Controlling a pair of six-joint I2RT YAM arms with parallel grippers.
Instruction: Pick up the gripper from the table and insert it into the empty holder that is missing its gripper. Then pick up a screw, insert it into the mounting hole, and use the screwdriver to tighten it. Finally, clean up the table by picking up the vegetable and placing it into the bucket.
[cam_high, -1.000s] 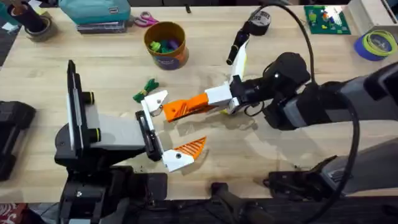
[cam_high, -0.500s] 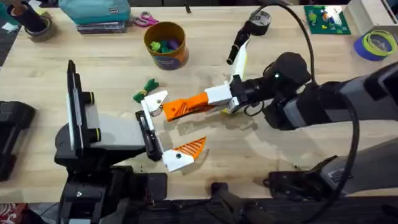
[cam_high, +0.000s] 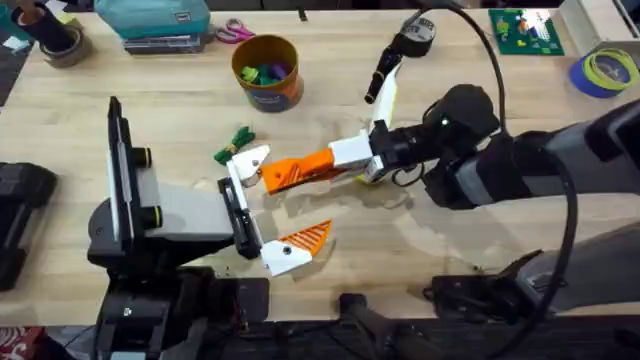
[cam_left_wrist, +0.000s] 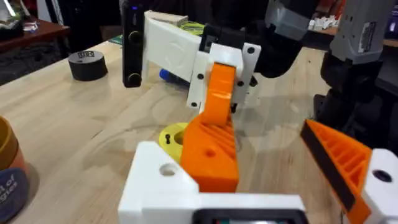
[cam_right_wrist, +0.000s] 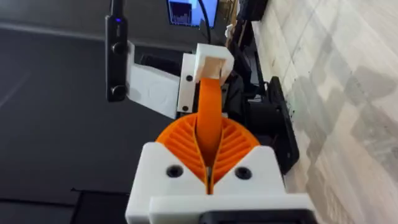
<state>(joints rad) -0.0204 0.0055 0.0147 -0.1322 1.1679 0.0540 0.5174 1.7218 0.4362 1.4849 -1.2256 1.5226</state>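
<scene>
Overhead: the vegetable (cam_high: 235, 141) lies on the surface (cam_high: 150, 80) just beyond the holder (cam_high: 250, 160). The bucket (cam_high: 267, 72), with colourful toys inside, stands farther past the holder, and a black tape roll (cam_high: 415, 35) is well off to the right of it. The left gripper (cam_high: 280, 205) is spread, with the bare holder on one side and an orange ribbed pad (cam_high: 305, 237) on the other. The right arm reaches in low from the holder's right. The right gripper (cam_high: 342, 160) pinches the orange gripper piece (cam_high: 295, 172), whose far end is against the holder; can't tell if it is seated.

Left wrist: the orange gripper piece (cam_left_wrist: 214, 134) stands just behind the holder (cam_left_wrist: 163, 180), held by the right gripper (cam_left_wrist: 217, 62). A yellow ring (cam_left_wrist: 169, 135) lies flat beside the piece. The tape roll (cam_left_wrist: 87, 65) is far behind the holder, and the bucket (cam_left_wrist: 9, 171) is at its side.

Right wrist: the fingers (cam_right_wrist: 177, 171) are pressed together on the orange gripper piece (cam_right_wrist: 208, 115). The holder (cam_right_wrist: 211, 65) caps its far end.
</scene>
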